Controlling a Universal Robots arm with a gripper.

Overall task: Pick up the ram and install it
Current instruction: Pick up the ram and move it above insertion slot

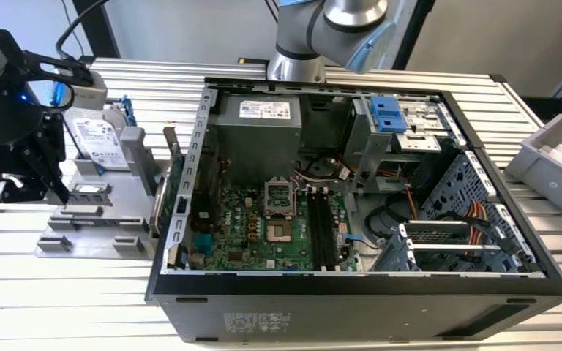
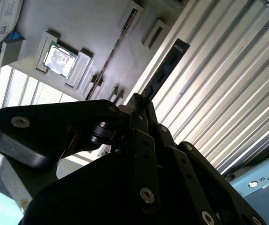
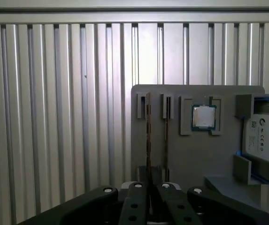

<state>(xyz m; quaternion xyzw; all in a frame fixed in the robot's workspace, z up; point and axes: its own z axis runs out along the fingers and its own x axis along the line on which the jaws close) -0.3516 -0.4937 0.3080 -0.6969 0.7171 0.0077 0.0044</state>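
Dark, slim ram (image 2: 166,64) pinched in claw (image 2: 138,102).

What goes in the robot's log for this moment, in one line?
step: pick up | hand: shut on ram | where: over grey holder | installed: not yet

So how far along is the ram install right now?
Done: the tool looks closed on the ram, gripping one end. In hand: it is at the grey holder, to the exterior view's left of the open computer case. Left: the ram is not yet in the case; the board's memory slots look unfilled.
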